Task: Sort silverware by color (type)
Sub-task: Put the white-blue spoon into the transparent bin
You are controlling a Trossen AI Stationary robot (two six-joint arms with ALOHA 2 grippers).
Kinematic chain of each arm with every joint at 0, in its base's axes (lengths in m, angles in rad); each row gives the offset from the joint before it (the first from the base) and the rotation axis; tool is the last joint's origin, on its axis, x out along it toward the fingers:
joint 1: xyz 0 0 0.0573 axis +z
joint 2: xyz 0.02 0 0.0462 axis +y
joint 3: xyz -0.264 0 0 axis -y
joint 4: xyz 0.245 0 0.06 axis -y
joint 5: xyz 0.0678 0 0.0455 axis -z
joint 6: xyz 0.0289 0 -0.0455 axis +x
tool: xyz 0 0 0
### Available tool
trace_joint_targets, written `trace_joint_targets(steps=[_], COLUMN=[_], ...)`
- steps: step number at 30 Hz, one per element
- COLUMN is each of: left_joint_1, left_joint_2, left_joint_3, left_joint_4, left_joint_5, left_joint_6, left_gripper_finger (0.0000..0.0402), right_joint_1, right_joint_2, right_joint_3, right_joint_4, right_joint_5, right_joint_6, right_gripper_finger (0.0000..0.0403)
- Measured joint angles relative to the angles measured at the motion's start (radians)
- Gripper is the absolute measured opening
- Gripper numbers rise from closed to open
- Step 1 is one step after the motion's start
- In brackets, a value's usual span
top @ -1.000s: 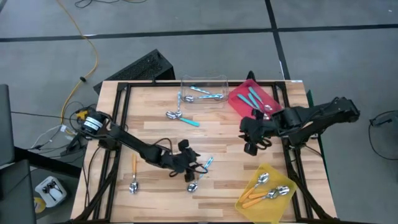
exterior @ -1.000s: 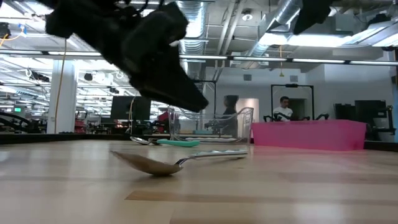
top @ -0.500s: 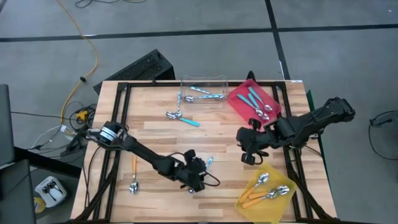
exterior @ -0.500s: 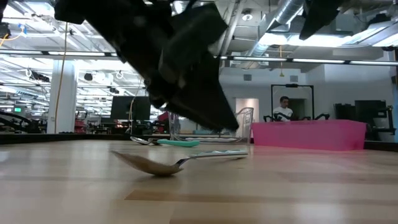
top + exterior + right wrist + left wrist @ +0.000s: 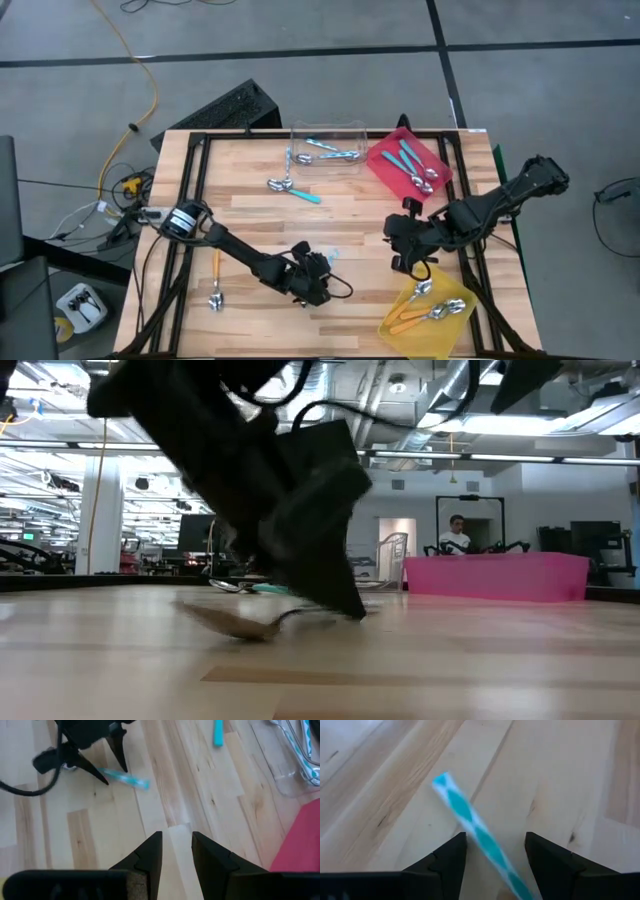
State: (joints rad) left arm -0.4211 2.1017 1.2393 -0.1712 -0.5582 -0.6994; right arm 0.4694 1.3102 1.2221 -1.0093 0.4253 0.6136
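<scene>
left gripper (image 5: 492,852): fingers spread wide, straddling the light blue spoon (image 5: 470,822) flat on the table (image 5: 250,215), lined up to pinch
right gripper (image 5: 176,851): fingers apart, holding nothing, waits near the yellow tray (image 5: 455,325)

The pale wooden desk (image 5: 250,215) carries a clear tray (image 5: 327,145), a red tray (image 5: 385,165) beside it and a yellow tray (image 5: 405,325) at the near right corner. Loose on its boards lie an orange-handled spoon (image 5: 215,280), a light blue-handled spoon (image 5: 322,262) and a teal-handled spoon (image 5: 295,190).

Grey floor (image 5: 300,30) with yellow cable (image 5: 148,95); bright ceiling lights (image 5: 520,422) overhead.
</scene>
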Motion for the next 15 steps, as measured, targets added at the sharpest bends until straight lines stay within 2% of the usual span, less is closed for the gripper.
trace_joint_targets(steps=[8, 11, 15], left_joint_1=[0.003, 0.009, 0.011], left_joint_2=[0.008, 0.009, 0.009], left_joint_3=[0.002, 0.003, 0.003], left_joint_4=[-0.009, -0.03, -0.039], left_joint_5=[-0.003, 0.003, 0.004], left_joint_6=[-0.02, -0.024, -0.005], left_gripper_finger=[0.0183, 0.0156, 0.009], right_joint_1=[0.001, 0.001, 0.002], right_joint_2=[0.0, 0.0, 0.006], right_joint_3=[0.0, 0.0, 0.0], right_joint_4=[0.0, 0.0, 0.0], right_joint_5=[0.025, 0.025, 0.028], right_joint_6=[0.0, 0.0, 0.0], right_gripper_finger=[0.0129, 0.0129, 0.0129])
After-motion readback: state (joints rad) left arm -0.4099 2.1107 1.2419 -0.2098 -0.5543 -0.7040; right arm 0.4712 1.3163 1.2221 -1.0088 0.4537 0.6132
